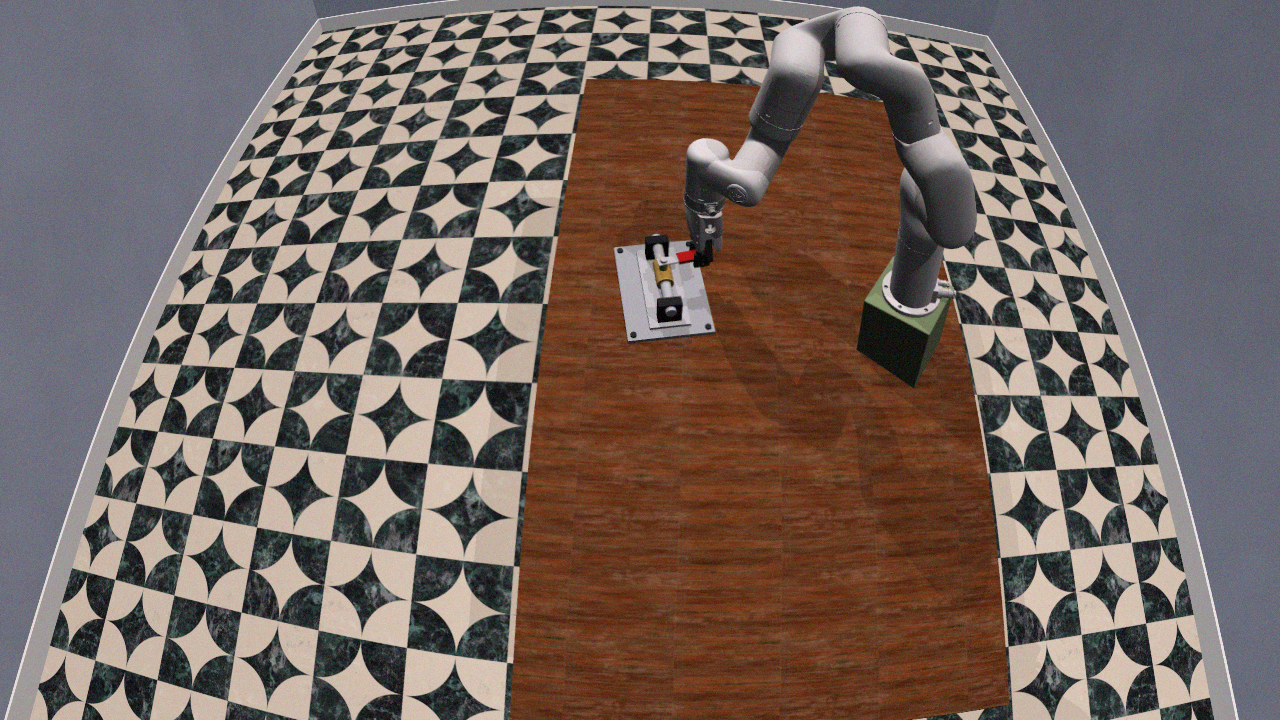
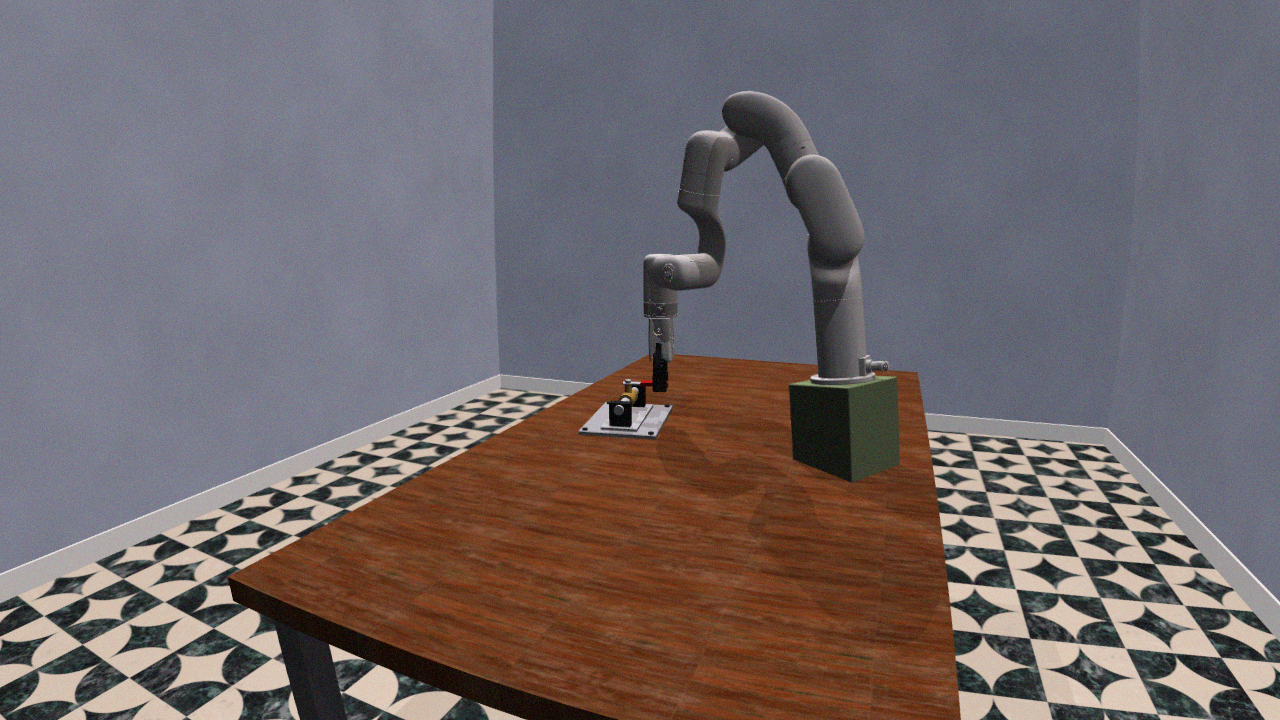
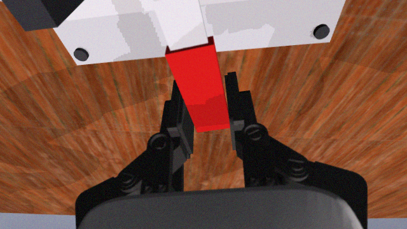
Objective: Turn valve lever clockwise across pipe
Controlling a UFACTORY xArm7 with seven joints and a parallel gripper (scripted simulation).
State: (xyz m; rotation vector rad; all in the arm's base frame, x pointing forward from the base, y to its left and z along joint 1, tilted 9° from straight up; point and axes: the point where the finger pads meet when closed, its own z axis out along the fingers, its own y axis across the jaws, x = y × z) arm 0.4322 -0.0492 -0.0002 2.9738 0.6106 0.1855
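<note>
Your tool [image 3: 201, 105] was clamped on the red tip of the valve's lever [image 3: 198, 86], one black finger [image 3: 178, 111] pressed to each long edge, with the strip's free end stopping between the fingers. The valve [image 1: 663, 276] sat on its grey base plate [image 1: 637, 315] near the far left part of the bench [image 1: 760, 501], well apart from the arm's green pedestal [image 1: 897, 344]. From the top view the lever [image 1: 687, 257] stood out sideways from the brass pipe body, roughly across it by my reading, though the angle was too small to judge closely. You should have treated the strip as rigid and thin: it looked like flat metal that would not flex, pivoting on its stem only, so any push off the arc would have loaded the fingers rather than bent the lever. Its smooth faces looked slippery. Holding near the outer end, as you did, gave the most leverage. The remaining risk I noted was dragging the lever back on release; you needed to open squarely and lift straight away.
</note>
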